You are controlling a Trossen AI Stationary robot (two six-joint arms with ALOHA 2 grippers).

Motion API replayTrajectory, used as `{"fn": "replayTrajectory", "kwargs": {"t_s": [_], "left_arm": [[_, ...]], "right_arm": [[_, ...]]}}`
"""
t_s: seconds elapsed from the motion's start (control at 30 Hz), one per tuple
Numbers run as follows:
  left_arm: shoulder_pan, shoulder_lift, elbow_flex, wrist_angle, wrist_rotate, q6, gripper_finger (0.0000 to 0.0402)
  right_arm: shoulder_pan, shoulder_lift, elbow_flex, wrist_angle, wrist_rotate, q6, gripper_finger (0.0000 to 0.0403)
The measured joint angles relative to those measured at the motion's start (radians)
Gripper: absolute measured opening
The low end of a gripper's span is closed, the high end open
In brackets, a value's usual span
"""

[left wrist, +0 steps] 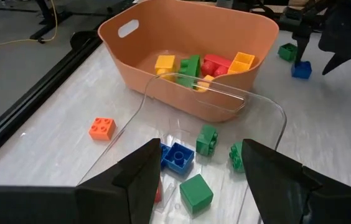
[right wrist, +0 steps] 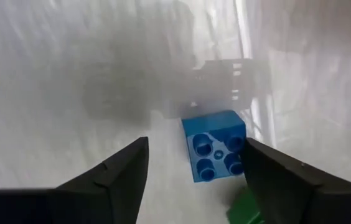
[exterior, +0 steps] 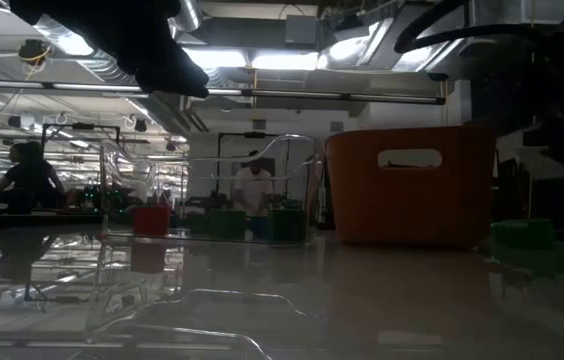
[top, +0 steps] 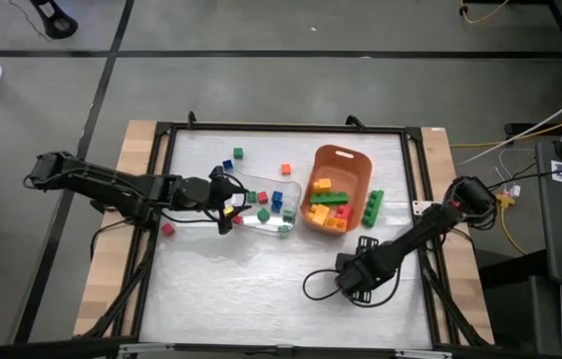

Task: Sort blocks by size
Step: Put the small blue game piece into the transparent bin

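Grey concrete floor [top: 291, 30] surrounds the table, marked with dark lines. Yellow cable [top: 485, 12] lies on it. Low view: ceiling light panels [exterior: 282, 60] lit, exposed ducting [exterior: 62, 45] overhead, workbenches [exterior: 22, 205] beyond. One person seated [exterior: 30, 175], another standing [exterior: 254, 188].

1. The left arm [top: 112, 187] is matte black, built of slender tube-like links joined by thicker rounded joints, with a bulky shoulder block.
2. The left gripper [left wrist: 200, 174] has two broad, dark, wedge-shaped fingers with flat inner faces and angular edges.
3. The right arm [top: 425, 227] is likewise black, with a rounded joint housing at its base end.
4. A thin black cable loops beside its wrist.
5. The right gripper [right wrist: 194, 171] has matching dark, tapering fingers with bevelled, slightly glossy sides.
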Motion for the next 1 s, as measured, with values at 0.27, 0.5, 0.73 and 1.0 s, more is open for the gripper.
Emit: {"fn": "replayTrajectory", "kwargs": {"t_s": [0.27, 0.5, 0.73, 1.0], "left_arm": [[0.0, 0.0, 0.0, -0.003, 0.0, -0.004, 0.021], [0.0, 0.0, 0.0, -0.009, 0.0, -0.004, 0.021], [0.0, 0.0, 0.0, -0.021, 0.0, -0.027, 0.021], [0.0, 0.0, 0.0, -0.021, 0.0, -0.026, 0.021]], "right_arm": [[0.008, 0.004, 0.064, 0.021, -0.015, 0.017, 0.0252], [0.015, 0.004, 0.1, -0.025, 0.061, -0.006, 0.0252], [0.021, 0.003, 0.072, -0.035, 0.056, -0.007, 0.0252], [0.02, 0.003, -0.015, 0.073, 0.036, -0.007, 0.0252]]}}
